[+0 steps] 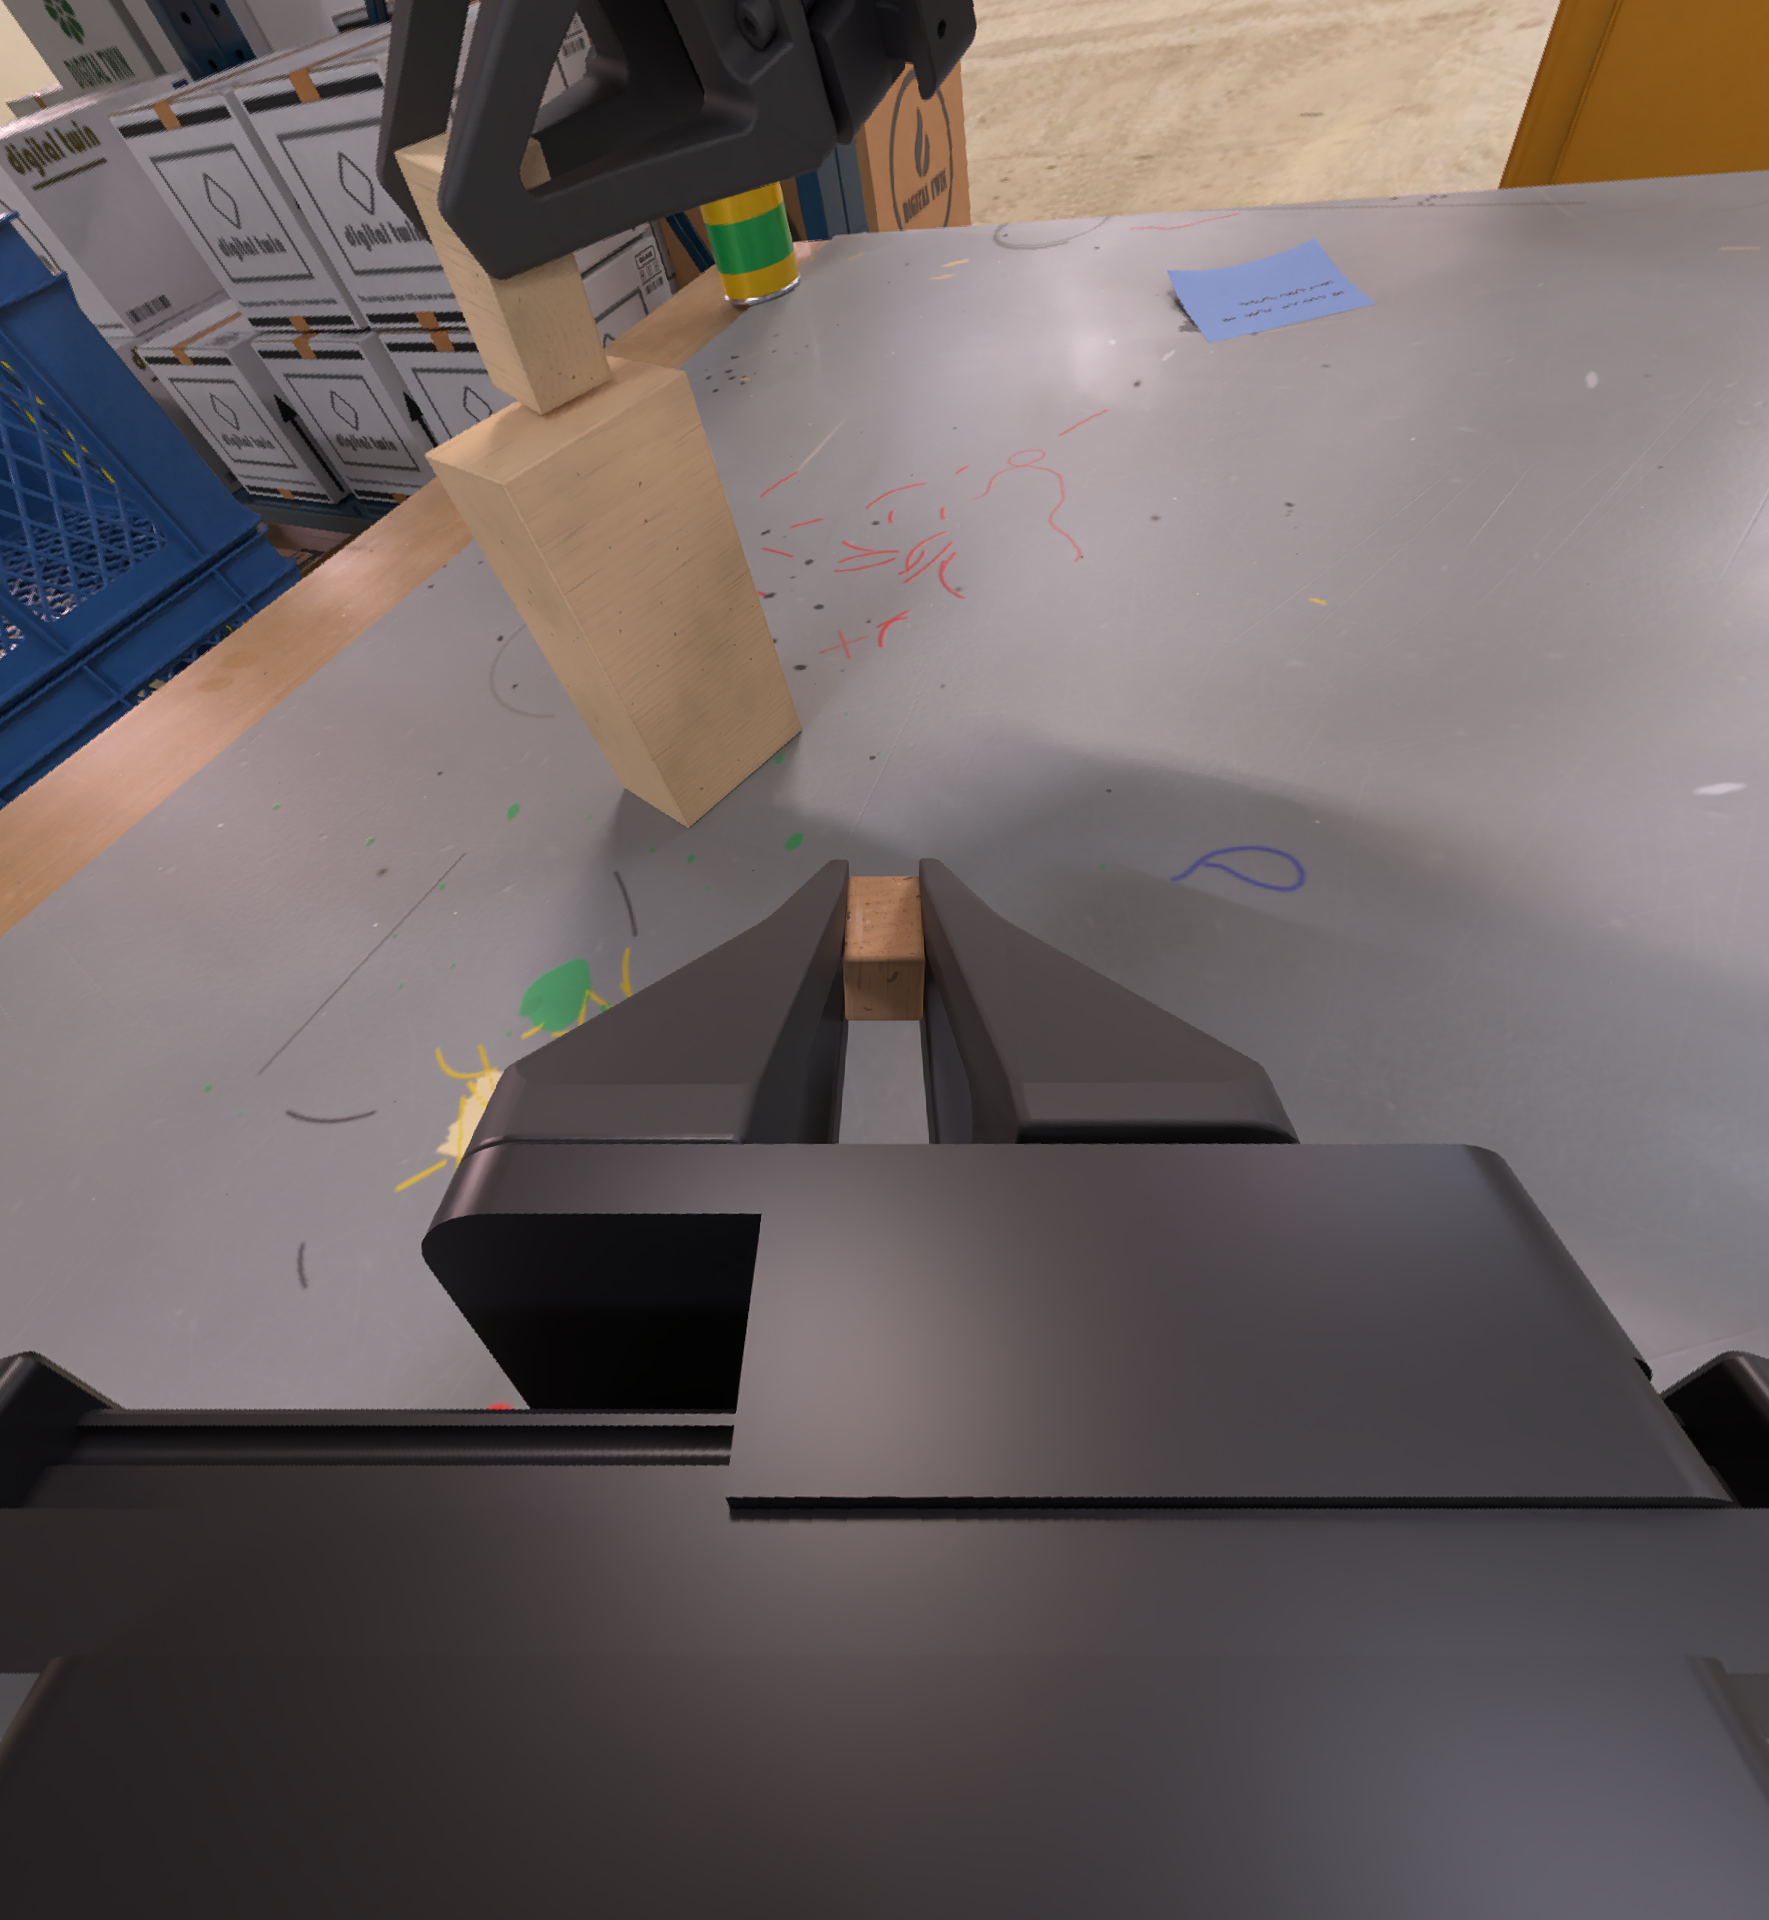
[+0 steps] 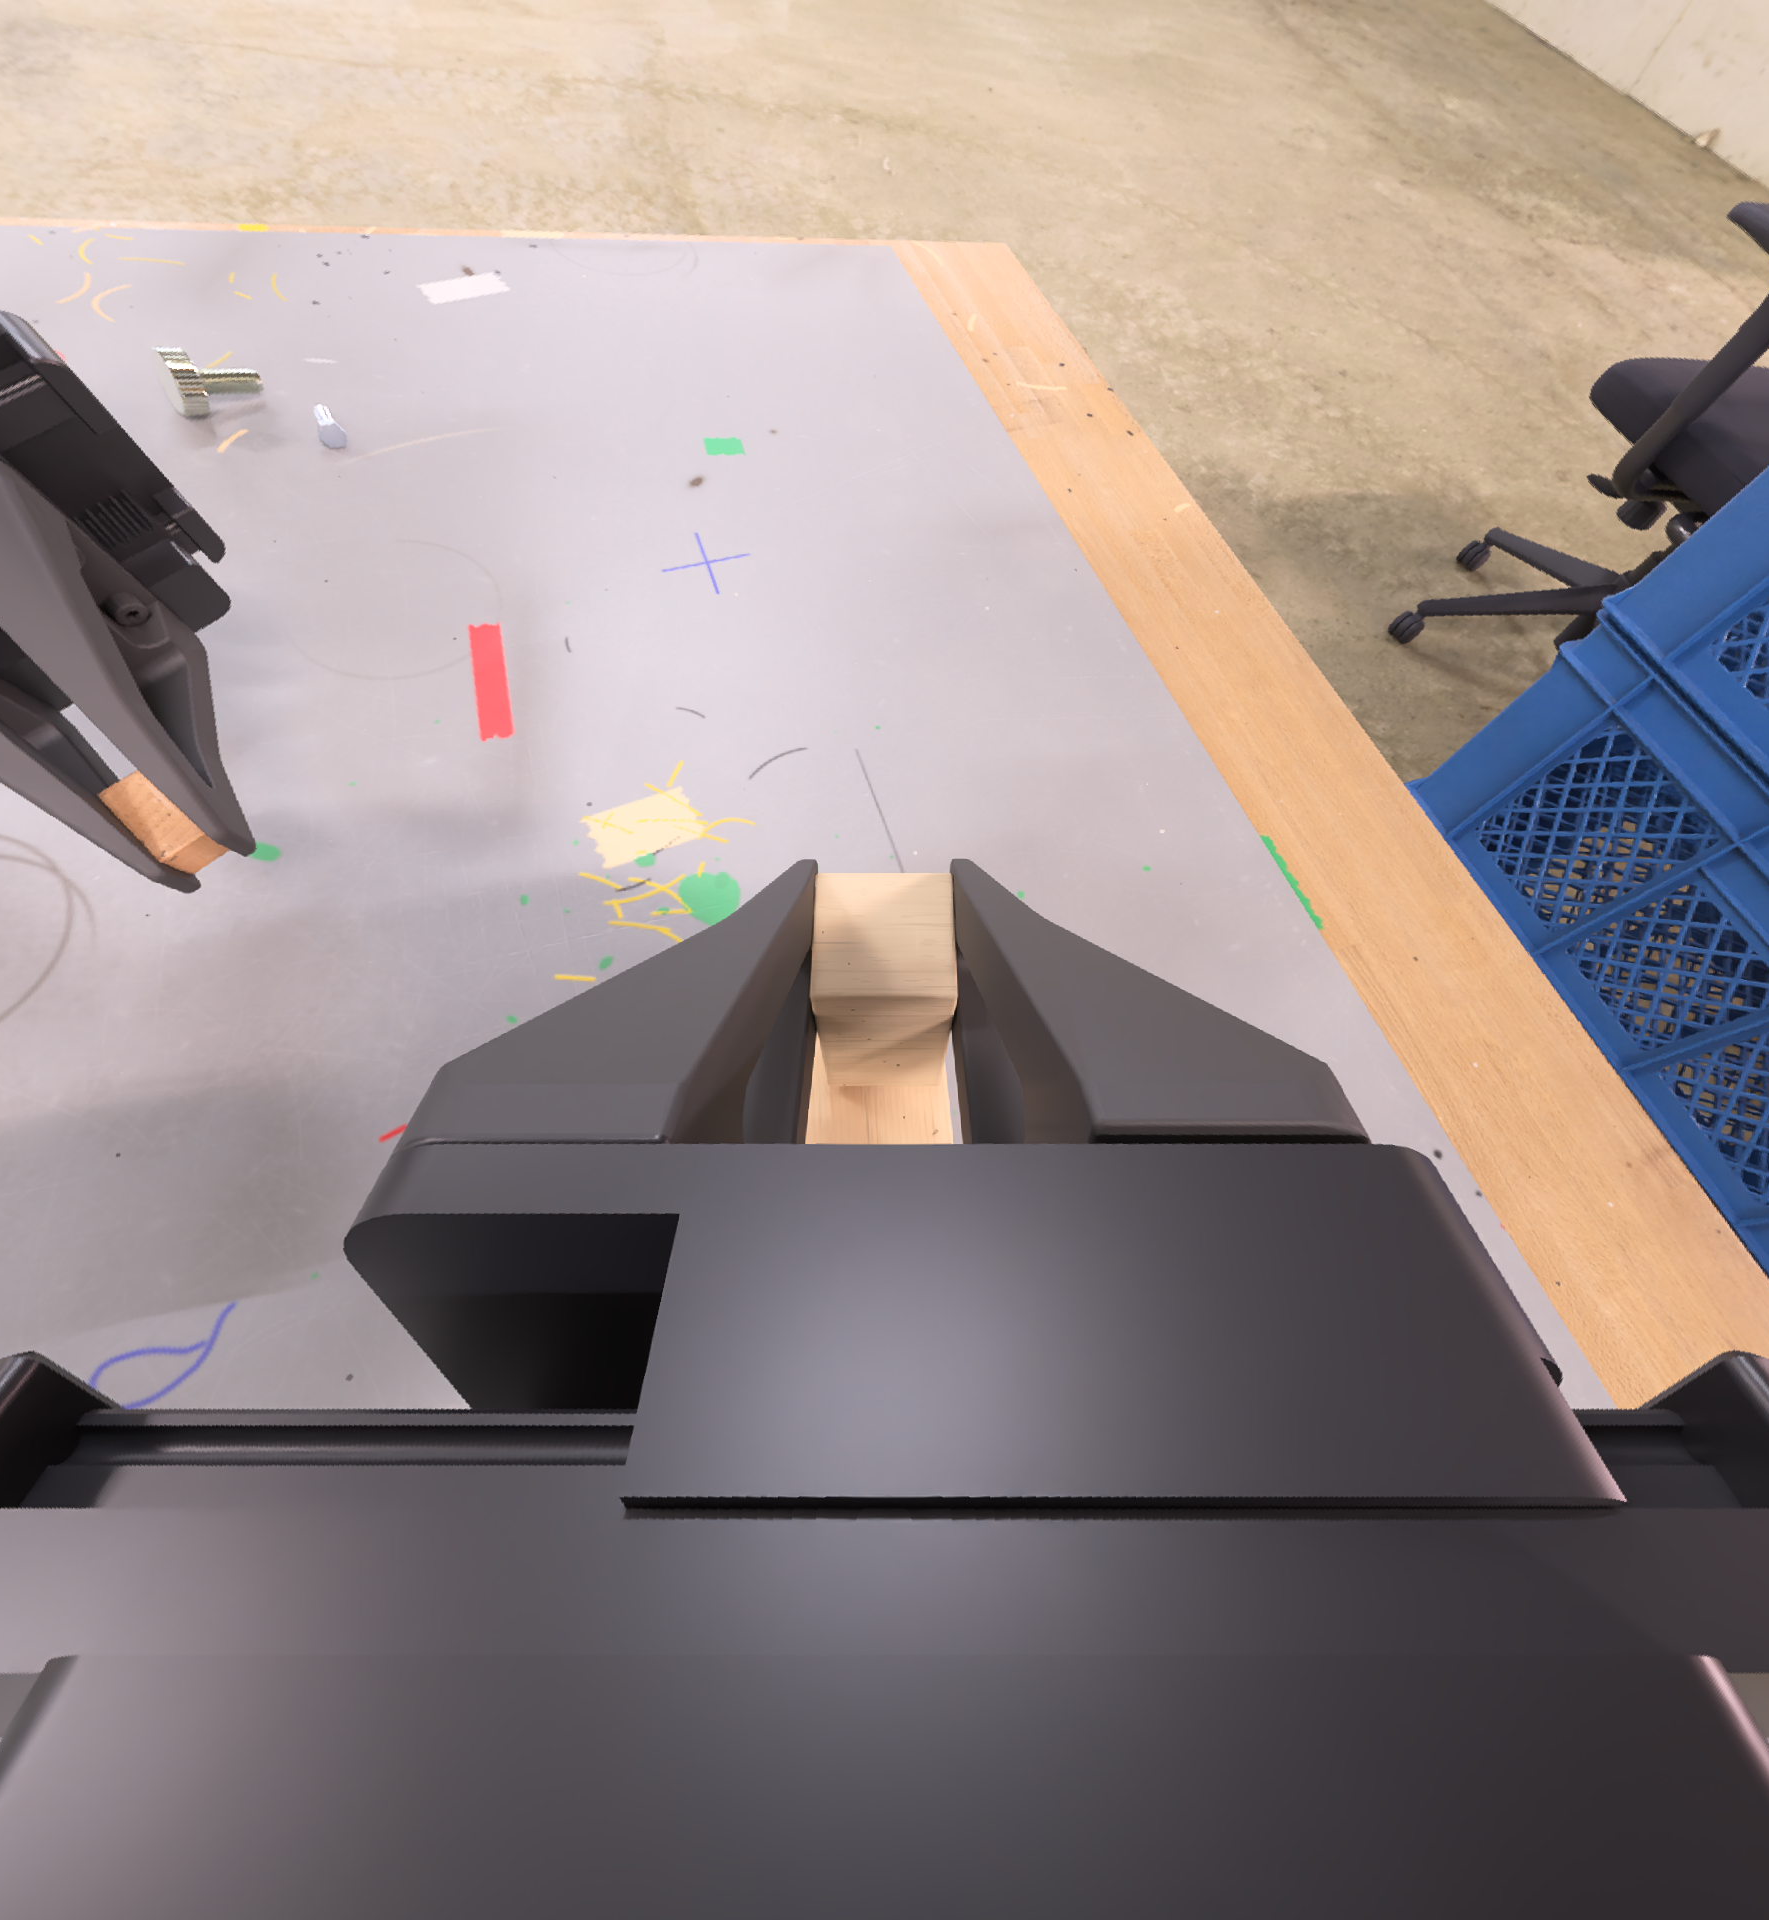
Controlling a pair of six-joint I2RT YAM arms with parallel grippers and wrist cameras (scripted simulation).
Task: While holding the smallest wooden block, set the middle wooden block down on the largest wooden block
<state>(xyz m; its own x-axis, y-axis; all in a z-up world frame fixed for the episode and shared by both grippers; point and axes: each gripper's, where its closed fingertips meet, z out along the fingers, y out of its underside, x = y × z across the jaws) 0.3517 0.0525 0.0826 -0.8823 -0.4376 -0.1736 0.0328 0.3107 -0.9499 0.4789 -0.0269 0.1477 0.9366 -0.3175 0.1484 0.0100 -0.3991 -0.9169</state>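
My left gripper (image 1: 883,878) is shut on the smallest wooden block (image 1: 883,951) and holds it just above the grey table. It also shows at the left of the right wrist view (image 2: 189,868), with the small block (image 2: 163,821) between its tips. The largest wooden block (image 1: 631,582) stands upright near the table's left edge. My right gripper (image 1: 475,197) is shut on the middle wooden block (image 1: 521,301), whose lower end meets the top of the largest block. In the right wrist view my right gripper (image 2: 883,878) grips the middle block (image 2: 882,935), with the largest block's top (image 2: 880,1117) right below.
A green and yellow can (image 1: 752,244) and a blue paper note (image 1: 1269,289) lie farther back on the table. A thumb screw (image 2: 205,379) lies beyond the left gripper. Blue crates (image 2: 1690,883), white boxes (image 1: 267,229) and an office chair (image 2: 1690,436) stand off the table's wooden edge (image 2: 1275,727).
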